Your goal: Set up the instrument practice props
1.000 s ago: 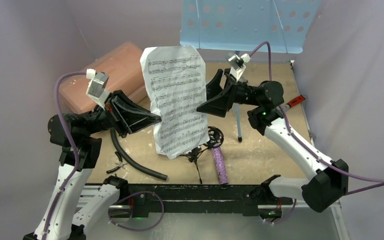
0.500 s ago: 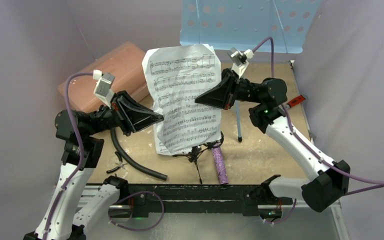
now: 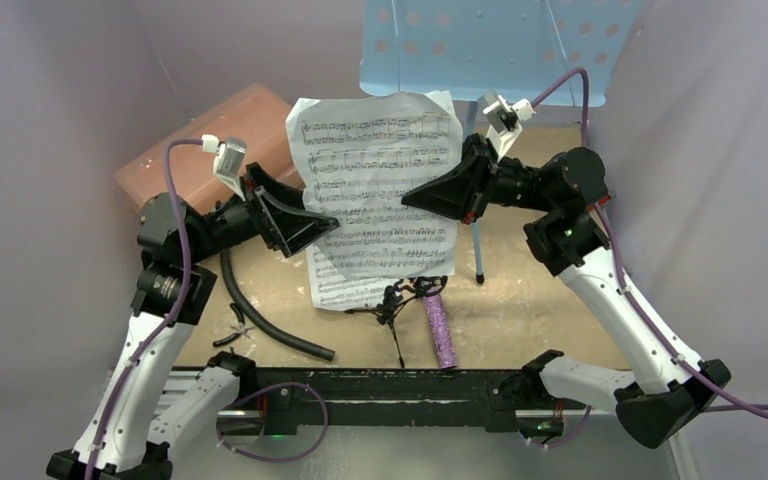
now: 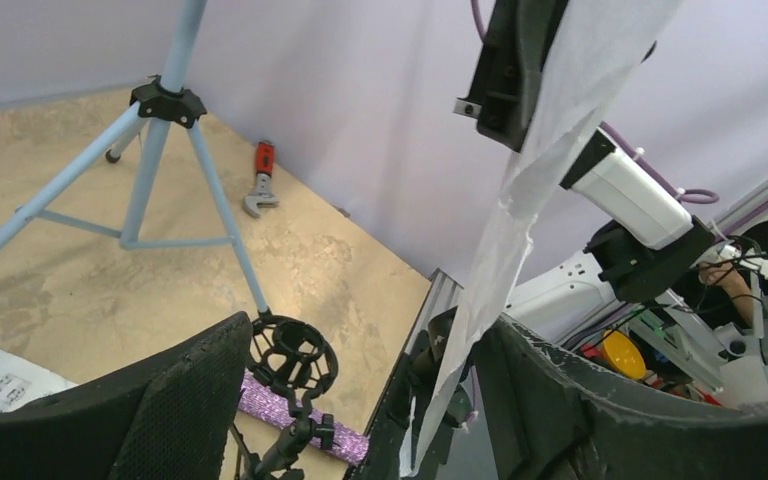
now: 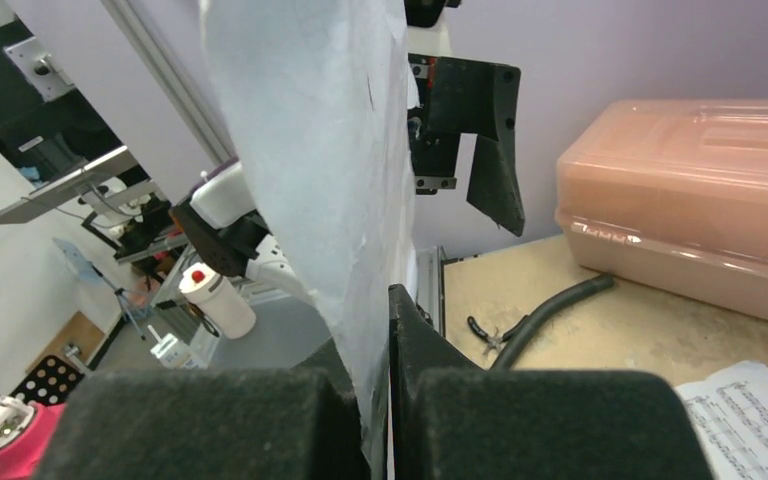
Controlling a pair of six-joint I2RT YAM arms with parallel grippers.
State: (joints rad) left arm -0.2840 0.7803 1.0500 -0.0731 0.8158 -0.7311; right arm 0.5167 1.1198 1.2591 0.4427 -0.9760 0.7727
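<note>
A page of sheet music (image 3: 380, 190) hangs upright in the air above the middle of the worktop (image 3: 550, 300), in front of and below the blue music stand (image 3: 480, 50) at the back. The right gripper (image 3: 412, 197) has its jaws pinched shut on the page's right side. The left gripper (image 3: 312, 225) sits at the left edge with its jaws wide; its wrist view shows the paper hanging between them, unclamped. A second page (image 3: 340, 288) lies flat on the worktop beneath, and the black mic stand (image 3: 400, 298) and purple microphone (image 3: 441, 330) lie just in front of it. The step in hand looks to be passing the held page from the left gripper to the right. To do it well, the left arm should draw straight back along the line of its jaws so neither snags the sheet. With only one pinch on thin paper, the right arm should move slowly and keep the page vertical so it does not fold or swing.
</note>
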